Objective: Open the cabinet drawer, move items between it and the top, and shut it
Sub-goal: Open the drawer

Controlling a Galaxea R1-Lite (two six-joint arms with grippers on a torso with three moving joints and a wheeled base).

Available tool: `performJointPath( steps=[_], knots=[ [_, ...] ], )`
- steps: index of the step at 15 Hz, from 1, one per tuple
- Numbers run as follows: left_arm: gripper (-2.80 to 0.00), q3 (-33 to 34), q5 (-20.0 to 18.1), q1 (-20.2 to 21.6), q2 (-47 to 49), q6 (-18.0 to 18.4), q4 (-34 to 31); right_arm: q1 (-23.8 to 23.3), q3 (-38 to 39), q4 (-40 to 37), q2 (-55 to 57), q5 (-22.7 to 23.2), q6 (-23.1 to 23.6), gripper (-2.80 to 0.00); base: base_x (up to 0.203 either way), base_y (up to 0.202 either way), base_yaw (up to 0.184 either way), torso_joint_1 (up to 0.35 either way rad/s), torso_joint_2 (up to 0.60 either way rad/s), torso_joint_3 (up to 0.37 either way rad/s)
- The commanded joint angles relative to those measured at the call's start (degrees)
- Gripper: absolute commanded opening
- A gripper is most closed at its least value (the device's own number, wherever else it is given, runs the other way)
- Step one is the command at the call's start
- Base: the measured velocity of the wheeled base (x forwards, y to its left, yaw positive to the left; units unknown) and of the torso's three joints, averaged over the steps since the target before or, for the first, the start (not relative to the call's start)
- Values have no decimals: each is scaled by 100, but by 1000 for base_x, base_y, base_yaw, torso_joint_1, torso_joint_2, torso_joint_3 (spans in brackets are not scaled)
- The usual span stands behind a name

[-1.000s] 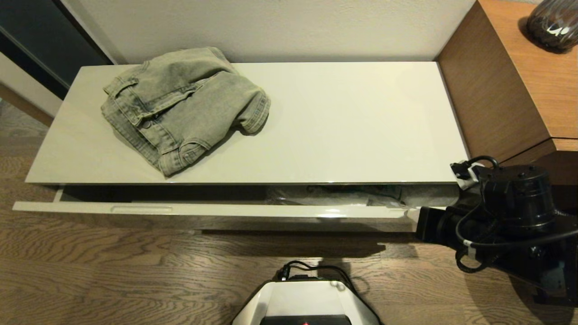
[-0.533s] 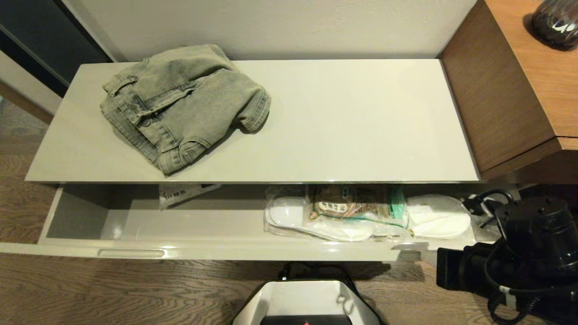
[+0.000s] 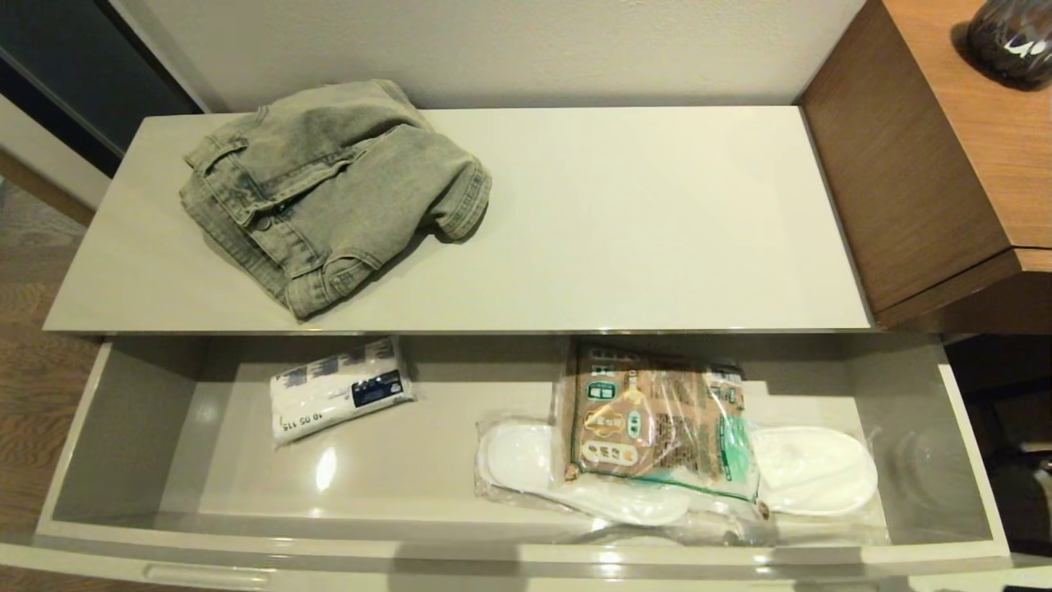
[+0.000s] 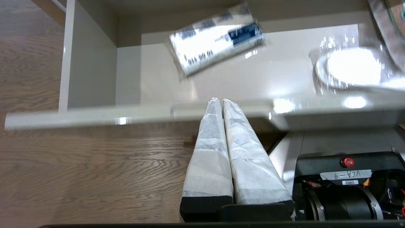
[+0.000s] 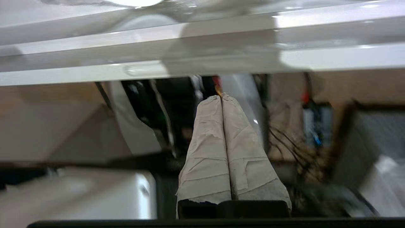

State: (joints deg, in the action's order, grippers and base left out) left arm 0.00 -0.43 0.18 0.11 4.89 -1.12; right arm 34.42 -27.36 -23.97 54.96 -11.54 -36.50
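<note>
The cabinet drawer (image 3: pixel 123 419) stands pulled far out below the top (image 3: pixel 641 214). A faded grey-green denim garment (image 3: pixel 329 189) lies crumpled on the top's left half. Inside the drawer's left part lies the white cloth (image 3: pixel 341 388), folded in a wrapper with a dark blue label, also in the left wrist view (image 4: pixel 218 47). My left gripper (image 4: pixel 218 100) is shut and empty, its tips level with the drawer's front rim (image 4: pixel 95 115). My right gripper (image 5: pixel 220 96) is shut and empty, just under the drawer's front panel (image 5: pixel 95 72). Neither gripper shows in the head view.
Plastic-wrapped white slippers (image 3: pixel 814 469) and a brown-and-green printed packet (image 3: pixel 657 419) fill the drawer's right half. Taller brown wood-grain furniture (image 3: pixel 920 164) with a dark vase (image 3: pixel 1011 37) stands to the right. Wood floor lies to the left. My base is close below the drawer front.
The drawer has slid from a narrow slit to far out, baring the white cloth, slippers and packet. The right arm has dropped out of the head view at the lower right.
</note>
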Motion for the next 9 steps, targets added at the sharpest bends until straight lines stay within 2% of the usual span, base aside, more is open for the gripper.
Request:
performJointPath(
  steps=[1, 3, 9],
  knots=[
    [-280, 0, -1, -1, -2, 3, -2, -390, -338, -1022, -1009, -17, -35, -280, 0, 0, 0, 0, 0, 0],
    [-280, 0, -1, -1, -2, 3, -2, -566, -611, -1120, -1050, -38, -38, -280, 0, 0, 0, 0, 0, 0],
    [-280, 0, -1, -1, -2, 3, 7, -1053, -3021, -1507, -714, -67, 9, -280, 0, 0, 0, 0, 0, 0]
  ],
)
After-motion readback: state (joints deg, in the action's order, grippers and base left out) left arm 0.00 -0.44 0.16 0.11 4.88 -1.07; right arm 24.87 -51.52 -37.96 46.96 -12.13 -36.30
